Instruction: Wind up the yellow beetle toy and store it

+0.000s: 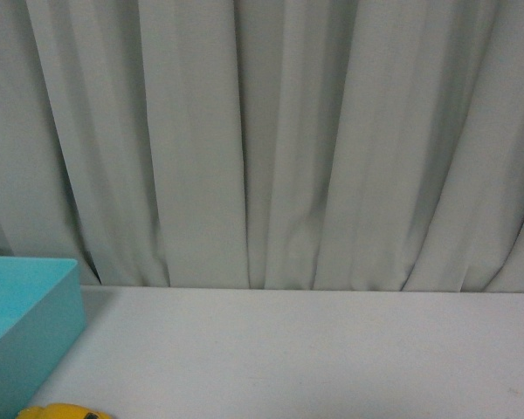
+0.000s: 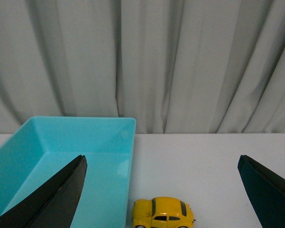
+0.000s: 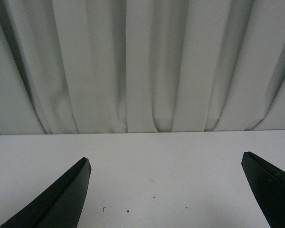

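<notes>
Curtain (image 1: 262,131): pleated grey backdrop.
Desk (image 1: 332,349): white.
Bin (image 2: 76,118): turquoise, open, left edge of front frame.
Left tool (image 2: 161,159), right tool (image 3: 165,159): both spread wide, empty.
Yellow beetle toy (image 2: 163,213): on desk just beside bin, lower left corner of front frame. Probably light, rigid, glossy-slick; grip across the door sides.

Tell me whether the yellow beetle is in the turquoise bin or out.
Out. The yellow beetle toy stands upright on the white table, just outside the wall of the turquoise bin.
</notes>
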Tool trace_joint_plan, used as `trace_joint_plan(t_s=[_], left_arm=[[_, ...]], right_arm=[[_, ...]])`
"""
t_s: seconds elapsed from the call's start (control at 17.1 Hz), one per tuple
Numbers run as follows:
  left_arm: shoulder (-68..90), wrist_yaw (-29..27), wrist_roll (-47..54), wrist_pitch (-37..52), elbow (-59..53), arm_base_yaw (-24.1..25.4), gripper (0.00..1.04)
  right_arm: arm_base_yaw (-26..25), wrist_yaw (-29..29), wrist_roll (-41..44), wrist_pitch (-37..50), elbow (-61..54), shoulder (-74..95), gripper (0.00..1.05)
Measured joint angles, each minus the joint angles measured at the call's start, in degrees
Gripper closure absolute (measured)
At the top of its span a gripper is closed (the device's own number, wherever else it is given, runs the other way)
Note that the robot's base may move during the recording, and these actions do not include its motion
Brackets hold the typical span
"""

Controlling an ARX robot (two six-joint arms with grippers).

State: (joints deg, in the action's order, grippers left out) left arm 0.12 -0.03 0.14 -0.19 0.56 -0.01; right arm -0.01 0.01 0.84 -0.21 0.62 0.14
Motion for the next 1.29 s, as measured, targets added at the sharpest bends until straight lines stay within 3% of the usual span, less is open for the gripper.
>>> trace_joint_plan(t_s=[0.06, 0.12, 0.18, 0.35, 0.53, 0.88, 0.99, 1.17, 1.29], left_arm=[[0.00, 0.00, 0.00, 0.00, 0.00, 0.00, 0.07], [2.95, 3.91, -1.92, -8.83, 2.89, 1.64, 0.07], [12.87, 8.74, -5.35, -12.00, 6.78, 3.74, 0.07], [26.71, 12.83, -5.60, 3.45, 10.71, 1.31, 0.07], [41.59, 16.83, 0.57, 15.43, 13.92, 0.02, 0.07], [62.80, 25.57, 17.14, 23.63, 24.30, 1.01, 0.07], [69.90, 28.70, 27.30, 22.29, 30.97, 0.35, 0.07], [74.40, 30.51, 42.45, 9.97, 38.29, -1.84, 0.07], [77.33, 28.09, 53.64, 0.17, 42.53, -3.39, 0.07]], right_arm=[[0.00, 0.00, 0.00, 0.00, 0.00, 0.00, 0.07], [0.00, 0.04, -0.02, -0.02, 0.00, 0.00, 0.07], [0.00, -0.02, -0.02, 0.04, 0.00, 0.00, 0.07], [0.00, -0.02, 0.00, 0.00, 0.00, 0.00, 0.07], [0.00, 0.00, 0.00, 0.00, 0.00, 0.00, 0.07], [0.00, 0.00, 0.00, 0.04, 0.00, 0.04, 0.07], [0.00, 0.02, 0.00, 0.00, 0.00, 0.04, 0.07], [0.00, 0.02, 0.00, 0.00, 0.00, 0.04, 0.07], [0.00, 0.02, 0.00, 0.00, 0.00, 0.04, 0.07]])
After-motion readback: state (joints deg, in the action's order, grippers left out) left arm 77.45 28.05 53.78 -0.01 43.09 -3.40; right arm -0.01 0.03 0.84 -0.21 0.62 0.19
